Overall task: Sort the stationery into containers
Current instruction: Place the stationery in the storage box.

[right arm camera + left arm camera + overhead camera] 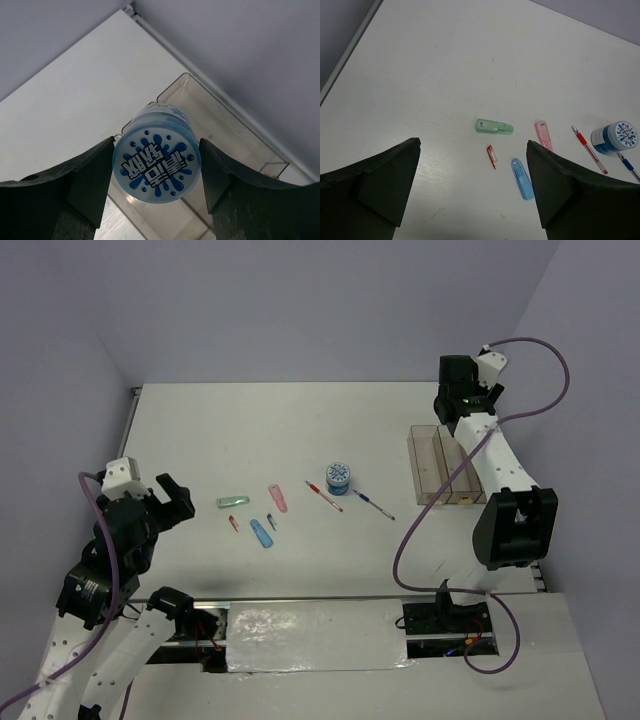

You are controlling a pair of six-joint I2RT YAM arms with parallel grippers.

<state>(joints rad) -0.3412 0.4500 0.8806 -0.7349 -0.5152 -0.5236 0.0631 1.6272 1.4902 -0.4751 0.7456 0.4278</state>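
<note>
My right gripper (156,167) is shut on a round blue-and-white patterned roll (157,160) and holds it above the clear tan-tinted bins (227,127), which stand at the right in the top view (436,466). A second roll (338,478) stands mid-table, with a red pen (324,496) and a blue pen (373,504) beside it. Green (232,502), pink (278,498) and blue (262,532) oblong pieces and a small red clip (233,524) lie left of them. My left gripper (172,498) is open and empty above the table's left side, just short of the pieces (494,127).
The table's left edge and wall (130,430) run close to the left arm. The right arm's cable (410,540) hangs over the table in front of the bins. A back wall rises right behind the bins (240,55).
</note>
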